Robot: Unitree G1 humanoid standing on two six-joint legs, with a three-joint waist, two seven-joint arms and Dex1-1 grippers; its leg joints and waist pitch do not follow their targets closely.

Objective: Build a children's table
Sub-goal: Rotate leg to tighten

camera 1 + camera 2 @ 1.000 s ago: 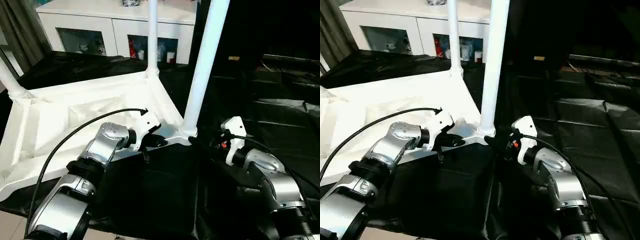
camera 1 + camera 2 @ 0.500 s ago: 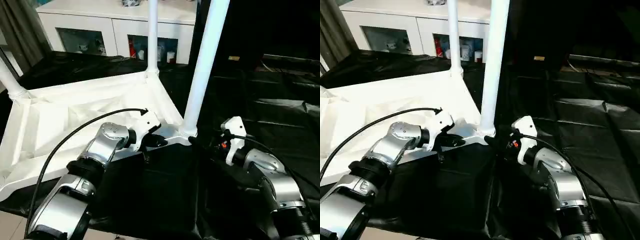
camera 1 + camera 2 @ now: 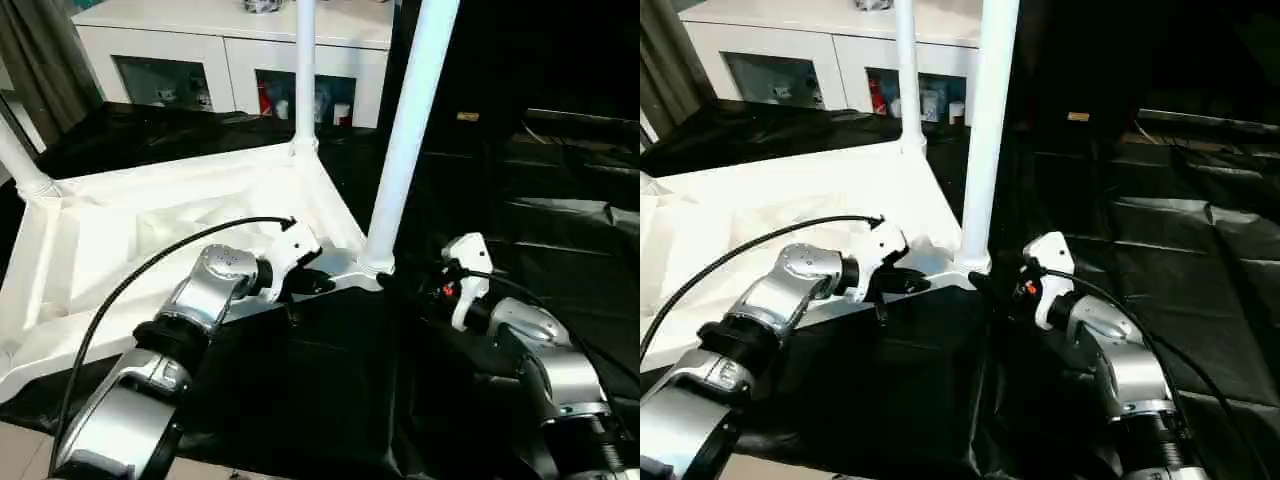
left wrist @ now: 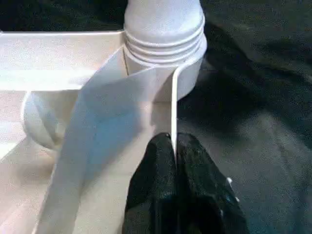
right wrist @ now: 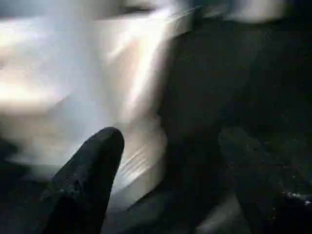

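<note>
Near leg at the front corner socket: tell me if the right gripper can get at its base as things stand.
Probably yes. The right gripper is open, right beside the base of the near leg, with nothing between. The left gripper pinches the tabletop rim on the other side.

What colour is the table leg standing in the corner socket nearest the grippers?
White, like the rest of the table; the leg shows best in the left eye view.

Black sheet point(image 3: 560, 220) spread over the work surface, creased, upturned white tabletop point(image 3: 120, 240) lying on it, three legs upright in corner sockets
</note>
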